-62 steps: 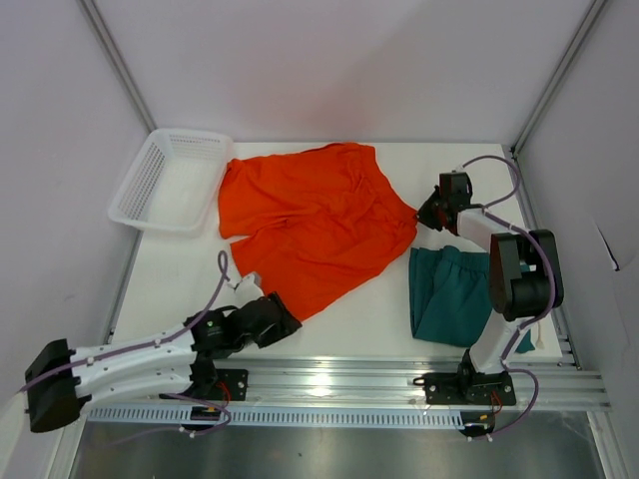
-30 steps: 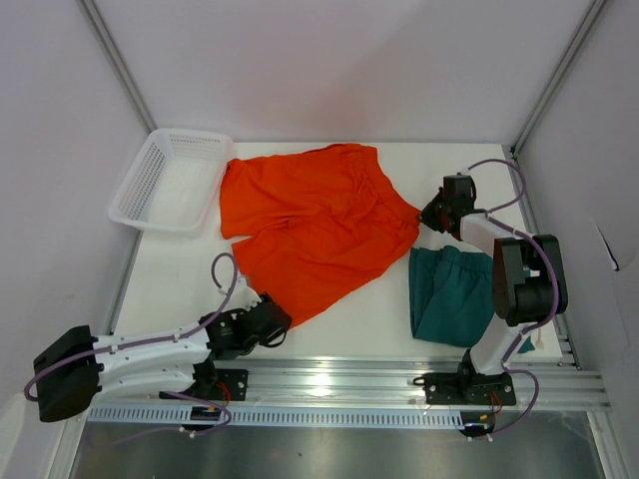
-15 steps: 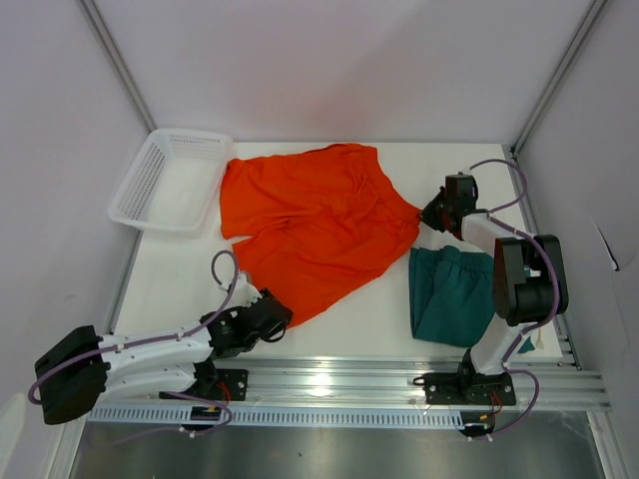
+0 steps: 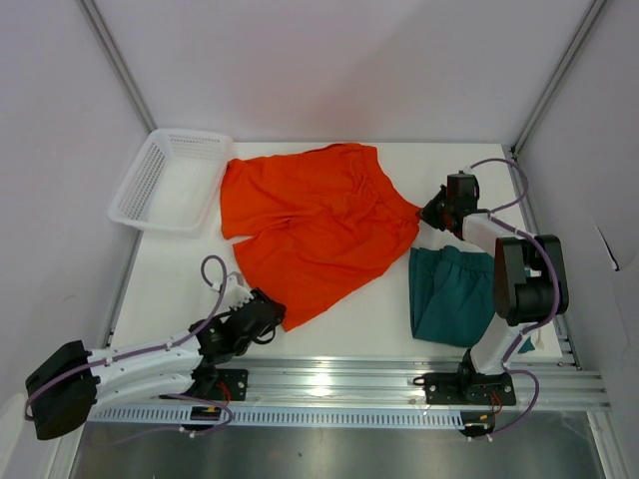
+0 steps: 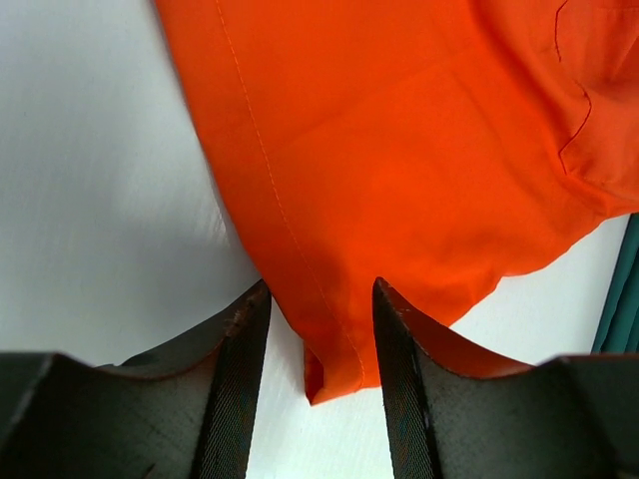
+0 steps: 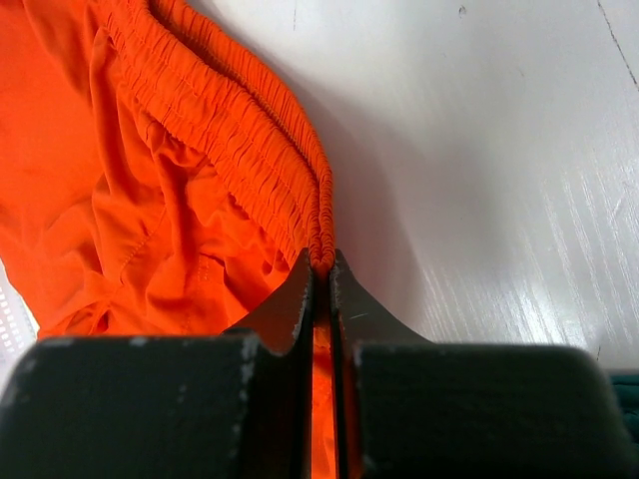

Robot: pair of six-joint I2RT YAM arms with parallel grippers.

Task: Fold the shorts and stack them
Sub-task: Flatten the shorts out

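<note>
Lower left of the frame, your left hand (image 4: pixel 268 317) stands open, straddling the near hem corner of the orange shorts (image 4: pixel 310 225), which lie spread across the middle of the bench (image 4: pixel 170 274). At right, your right hand (image 4: pixel 427 212) is clamped on their waistband. The green shorts (image 4: pixel 449 294) lie folded just below it.

I was working in a robotics lab cell, not a home or a shop: the left arm (image 4: pixel 130 361) and right arm (image 4: pixel 523 281) stood bolted to an aluminium rail (image 4: pixel 339 383) along the near edge of a bare white table (image 4: pixel 175 284), with purple cables (image 4: pixel 213 258) looped along them. Plain pale walls (image 4: pixel 339 60) closed in the table on three sides, with slanting metal struts (image 4: pixel 118 62) at the corners. The only household things were a white basket (image 4: pixel 140 180), orange shorts (image 4: pixel 310 220) and teal shorts (image 4: pixel 449 297).
</note>
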